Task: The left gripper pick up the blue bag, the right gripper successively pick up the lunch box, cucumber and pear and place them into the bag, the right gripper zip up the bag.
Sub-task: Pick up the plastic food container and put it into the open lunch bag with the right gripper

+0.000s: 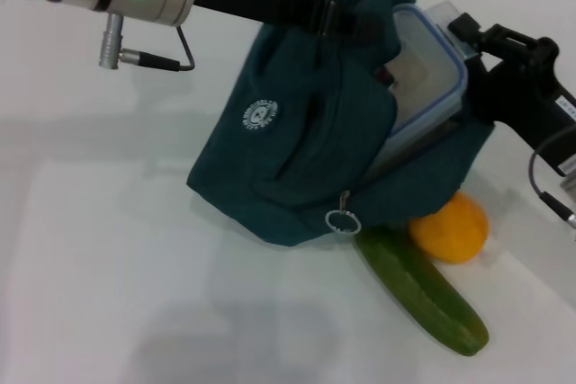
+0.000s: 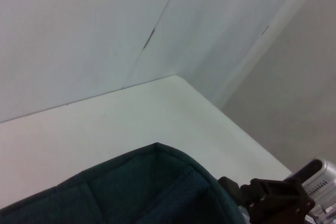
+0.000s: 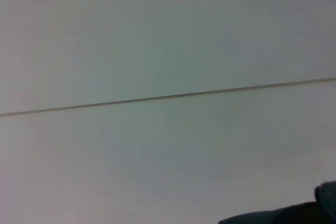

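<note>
currently the left gripper [image 1: 346, 20] reaches in from the robot's left at the top of the head view and is clamped on the upper edge of the blue bag [image 1: 306, 150], holding that edge raised. the bag hangs tilted, its lower edge resting on the white table [image 1: 117, 294] and its mouth turned toward the robot's right. a round white logo [image 1: 259, 113] shows on the bag's front panel, and a zipper pull with a metal ring [image 1: 343, 219] hangs near its lower edge.

the right gripper [image 1: 472, 38] sits at the bag's mouth on the robot's right and is closed on the far end of the lunch box [image 1: 430, 78]. the lunch box is tilted and stands partly inside the bag's opening, its blue-rimmed lid facing the head camera.

the cucumber [image 1: 423, 292] lies on the table in front of the bag, one end tucked under the bag's lower edge, the other end pointing toward the near right. the pear [image 1: 450, 227] rests on the table just beside the cucumber, touching or nearly touching the bag's lower corner.

the left wrist view shows the bag's rim [image 2: 157, 182] with the right gripper [image 2: 273, 203] beyond it. the right wrist view shows mostly a plain wall.
</note>
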Motion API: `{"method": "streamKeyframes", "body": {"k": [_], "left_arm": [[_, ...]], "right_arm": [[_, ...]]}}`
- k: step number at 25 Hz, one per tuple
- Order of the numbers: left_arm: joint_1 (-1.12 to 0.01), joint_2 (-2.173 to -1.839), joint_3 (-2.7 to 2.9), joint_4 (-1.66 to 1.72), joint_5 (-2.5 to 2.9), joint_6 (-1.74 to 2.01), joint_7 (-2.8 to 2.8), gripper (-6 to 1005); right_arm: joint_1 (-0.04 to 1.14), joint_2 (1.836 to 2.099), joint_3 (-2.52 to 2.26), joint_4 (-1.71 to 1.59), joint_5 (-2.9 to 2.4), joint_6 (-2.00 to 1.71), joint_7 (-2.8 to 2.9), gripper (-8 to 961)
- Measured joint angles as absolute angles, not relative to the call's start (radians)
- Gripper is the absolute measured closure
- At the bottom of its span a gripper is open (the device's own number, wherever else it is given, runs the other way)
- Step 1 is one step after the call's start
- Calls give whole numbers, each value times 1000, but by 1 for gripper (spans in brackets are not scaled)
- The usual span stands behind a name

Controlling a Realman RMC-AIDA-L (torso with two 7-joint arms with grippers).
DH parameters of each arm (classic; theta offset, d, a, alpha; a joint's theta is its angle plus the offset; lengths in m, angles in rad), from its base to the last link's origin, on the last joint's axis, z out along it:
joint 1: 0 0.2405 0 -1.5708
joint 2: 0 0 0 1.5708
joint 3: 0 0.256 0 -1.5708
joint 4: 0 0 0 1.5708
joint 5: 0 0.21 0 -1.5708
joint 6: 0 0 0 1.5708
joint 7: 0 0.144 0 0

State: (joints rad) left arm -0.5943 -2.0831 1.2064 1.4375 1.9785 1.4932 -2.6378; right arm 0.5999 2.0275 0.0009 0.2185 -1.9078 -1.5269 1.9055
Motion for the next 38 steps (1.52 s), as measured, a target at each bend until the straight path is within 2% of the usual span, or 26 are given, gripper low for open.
{"method": "streamKeyframes", "body": {"k": [18, 30, 38], "left_arm": [[-655, -2066, 1139, 1281, 1867, 1560, -2636, 952], [-663, -2073, 1140, 1265, 1864, 1576, -2622, 951], [-654, -2066, 1125, 1263, 1837, 1577, -2611, 951]], "right_arm": [[629, 2023, -16, 163, -1995, -1503, 1798, 854], [640, 2022, -27, 124, -2010, -1505, 1796, 852], [676, 2018, -73, 65, -2025, -1536, 1796, 851]]}}
